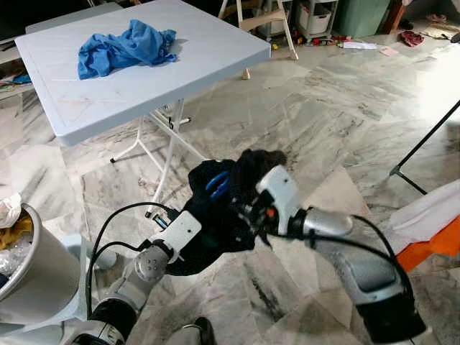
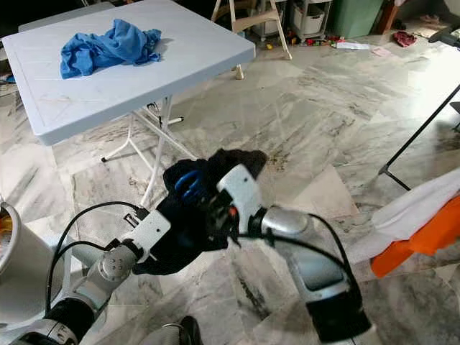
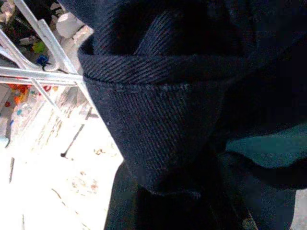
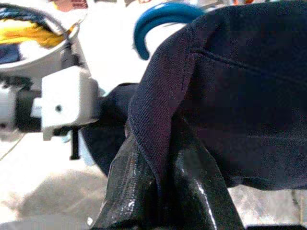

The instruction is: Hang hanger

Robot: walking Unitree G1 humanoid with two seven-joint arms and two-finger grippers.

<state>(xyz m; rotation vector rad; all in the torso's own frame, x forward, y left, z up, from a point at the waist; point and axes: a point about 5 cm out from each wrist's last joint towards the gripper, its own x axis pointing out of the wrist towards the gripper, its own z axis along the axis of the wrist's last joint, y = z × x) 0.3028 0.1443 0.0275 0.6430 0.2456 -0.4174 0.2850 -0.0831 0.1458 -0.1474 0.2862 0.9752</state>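
Carrying the blue hanger (image 1: 218, 185) wrapped in a dark garment (image 1: 215, 215), held between both grippers above the marble floor (image 1: 316, 122).

Right gripper (image 4: 160, 191) pinches a garment fold; left gripper (image 1: 188, 215) finger state cannot be determined. Keep both grips firm, and keep the hook exposed at 12 o'clock. Table (image 1: 215, 54) stands at 11 o'clock.

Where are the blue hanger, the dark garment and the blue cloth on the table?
blue hanger (image 1: 218, 185), left eye view, on the curved hook showing through the garment.
dark garment (image 2: 188, 228), right eye view, on its bunched middle.
blue cloth (image 1: 122, 47), left eye view, on the middle of the heap.
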